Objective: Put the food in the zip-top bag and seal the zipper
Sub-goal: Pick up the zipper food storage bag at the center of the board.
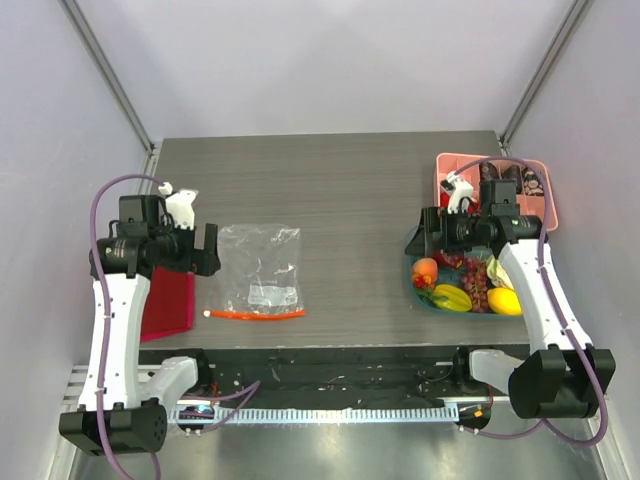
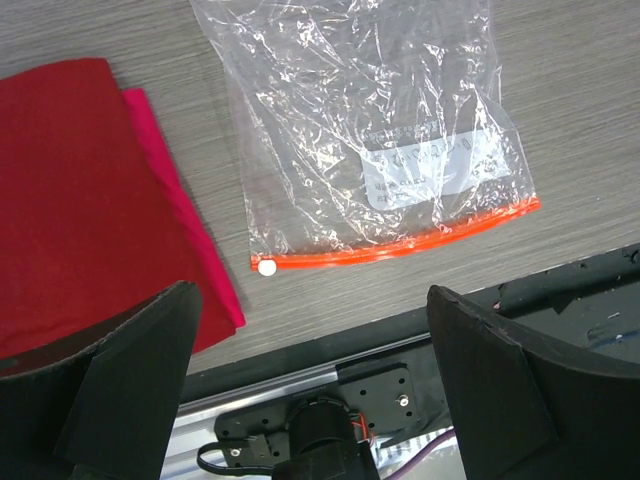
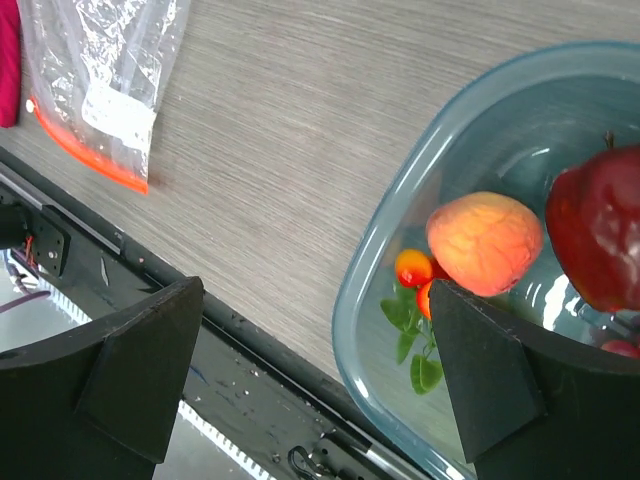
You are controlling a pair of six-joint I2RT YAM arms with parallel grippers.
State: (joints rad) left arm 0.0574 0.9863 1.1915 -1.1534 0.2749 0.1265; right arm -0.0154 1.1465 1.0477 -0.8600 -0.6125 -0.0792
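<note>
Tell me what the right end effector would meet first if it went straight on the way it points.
Likely the rim of the blue bowl beside the peach, or the table just outside it; depth is unclear.

Top external: high, from near side, looking down over whole table (image 1: 330,180). Left wrist: close above zip-top bag (image 2: 370,130), left side, near edge. Right wrist: close above blue bowl (image 3: 360,300), right side. All 3 share bag.
</note>
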